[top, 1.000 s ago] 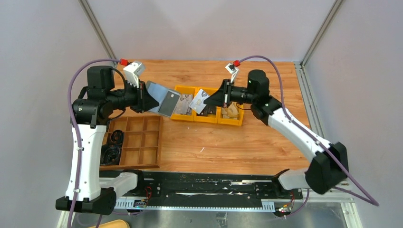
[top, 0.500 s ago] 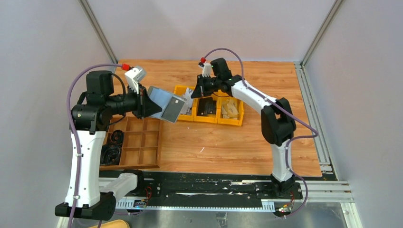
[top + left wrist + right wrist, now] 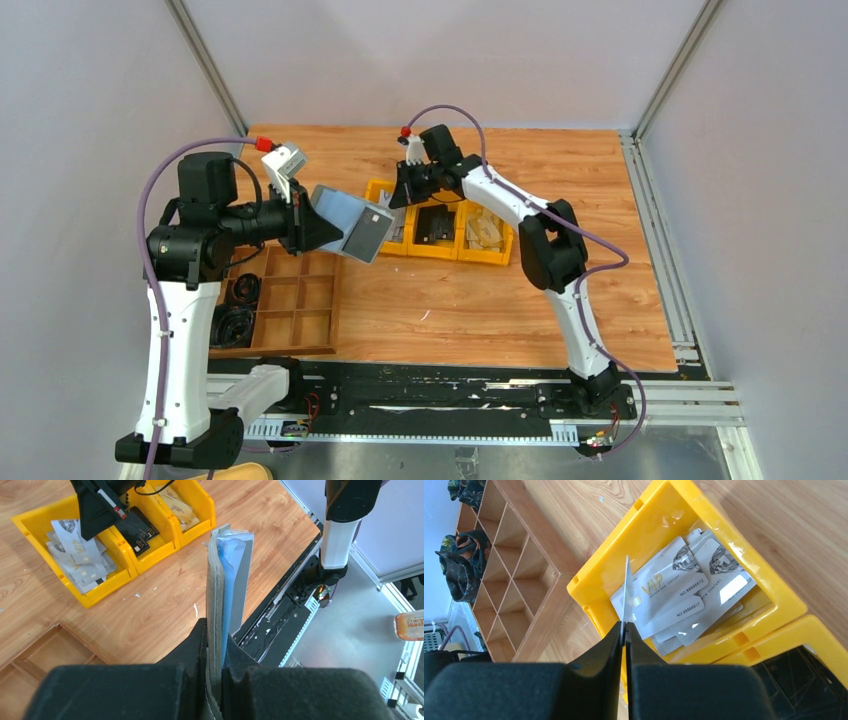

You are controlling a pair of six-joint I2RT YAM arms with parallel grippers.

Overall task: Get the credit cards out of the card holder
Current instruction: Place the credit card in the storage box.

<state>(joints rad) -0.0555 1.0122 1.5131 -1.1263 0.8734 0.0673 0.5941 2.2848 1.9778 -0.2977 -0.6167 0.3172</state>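
Pale lilac-grey walls and aluminium corner posts enclose a brown wood-grain table (image 3: pixel 500 300). Item, left gripper (image 3: pixel 216 661): jaws closed tight on the near edge of a grey-blue soft folding card holder (image 3: pixel 225 590), which hangs in the air clear of the table, edge-on to the wrist camera. From above, the card holder sits over the gap between tray and bins, its free end slanting toward the bins. Holder, detail: grey outer skin, blue inner face, and a grey flat panel (image 3: pixel 243 570) lying against the blue; whether that panel is a card or a flap cannot be told. Item, right gripper (image 3: pixel 624 629): jaws all but closed, pinching one thin pale credit card (image 3: pixel 626 590) seen edge-on, over the leftmost of three yellow plastic bins (image 3: pixel 621 542) set side by side at the middle of the table. Leftmost bin, contents: a loose pile of light grey credit cards (image 3: pixel 684 587) printed with "VIP", numbers and a diamond figure. Whether the pinched card touches that pile cannot be told. Middle bin, contents: black flat cards (image 3: pixel 137 526). Rightmost bin, contents: tan flat cards (image 3: pixel 177 507). Item, brown wooden compartment tray (image 3: pixel 337 300): on the table at the left, near the bins but apart from them, with dark bundled items (image 3: pixel 235 322) in its leftmost compartments.
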